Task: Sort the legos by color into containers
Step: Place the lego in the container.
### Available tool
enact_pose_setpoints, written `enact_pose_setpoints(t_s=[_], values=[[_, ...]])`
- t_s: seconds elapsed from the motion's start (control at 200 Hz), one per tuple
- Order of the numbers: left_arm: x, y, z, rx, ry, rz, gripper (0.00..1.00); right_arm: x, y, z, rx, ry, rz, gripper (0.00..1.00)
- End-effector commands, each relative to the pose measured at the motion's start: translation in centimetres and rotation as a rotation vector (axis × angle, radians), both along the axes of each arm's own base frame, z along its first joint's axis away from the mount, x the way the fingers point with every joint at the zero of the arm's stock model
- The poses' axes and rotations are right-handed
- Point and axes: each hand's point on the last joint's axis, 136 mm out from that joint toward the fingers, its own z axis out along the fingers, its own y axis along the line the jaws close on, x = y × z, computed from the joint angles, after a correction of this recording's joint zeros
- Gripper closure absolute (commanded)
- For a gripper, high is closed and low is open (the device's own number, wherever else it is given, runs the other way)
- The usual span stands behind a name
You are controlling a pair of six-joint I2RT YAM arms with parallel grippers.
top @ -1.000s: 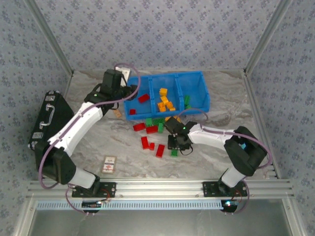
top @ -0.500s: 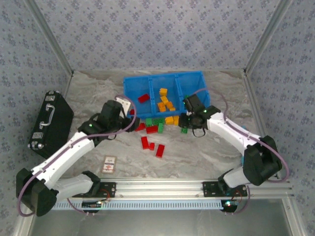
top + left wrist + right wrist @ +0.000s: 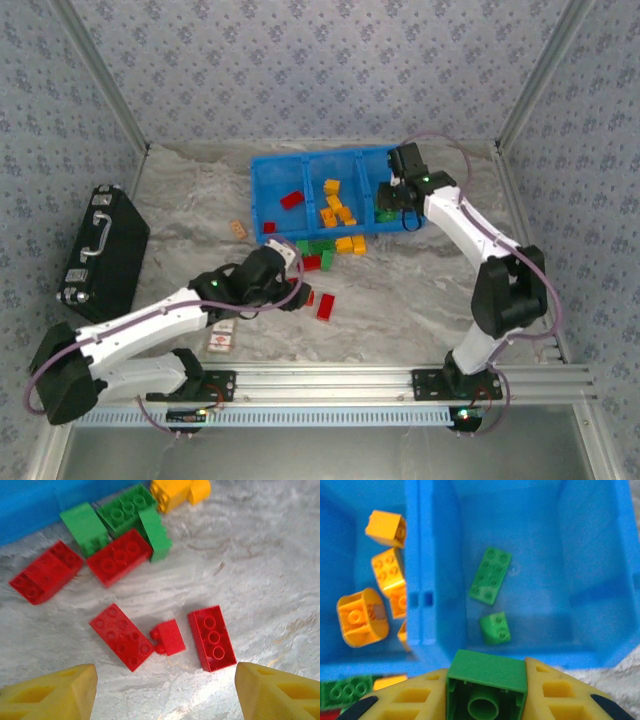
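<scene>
The right fingers [image 3: 560, 690] are clenching a green brick [image 3: 486, 672] by its sides, its hollow underside facing the wrist camera, and are hanging over the right compartment of the blue bin [image 3: 262, 205]. Inside that compartment an eight-stud green brick [image 3: 490, 575] and a small green block [image 3: 496, 627] are lying a little apart on the floor. Across the divider wall, in the bin's middle compartment, several orange-yellow bricks [image 3: 387, 570] are sitting in a loose heap, and in the bin's left compartment a red brick [image 3: 291, 199] is lying on the floor. The left fingers [image 3: 55, 692] are standing released, spread wide with nothing between them, hovering above the worktop [image 3: 260, 570] on the near side of the bin. Below them three red bricks [image 3: 168, 637] are lying in a row, the small middle one touching the long one on its left. Closer to the bin's front wall, a cluster of green bricks [image 3: 125, 512] is lying against two more red bricks [image 3: 119, 556], with an orange-yellow piece [image 3: 175, 491] sitting just beside the greens
</scene>
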Motion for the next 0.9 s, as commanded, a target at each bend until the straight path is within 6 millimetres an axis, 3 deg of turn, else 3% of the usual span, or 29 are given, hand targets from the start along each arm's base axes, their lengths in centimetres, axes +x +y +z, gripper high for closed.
enact_pose_setpoints(t_s=[0.0,0.255,0.45,0.6,0.895], values=[[0.3,-1.3,0.1,0.018,0.004,0.023,0.27,2.5,-0.8,-1.1,-0.054,-0.015,0.025,0.66],[-1.0,-4.3,-2.2,0.051,0.069,-0.002,0.27,5.8,-2.0,-3.7,-0.056,0.000,-0.006,0.64],[-2.0,-6.1,-4.5,0.109,0.136,-0.009,0.27,6.8,-2.7,-4.0,-0.032,-0.010,-0.006,0.50],[-2.5,-7.7,-5.3,0.127,0.170,-0.017,0.28,7.1,-2.1,-2.9,0.001,-0.036,0.026,0.35],[-2.8,-8.1,-7.6,0.238,0.231,-0.029,0.28,6.2,-1.3,1.1,0.051,-0.131,0.090,0.27]])
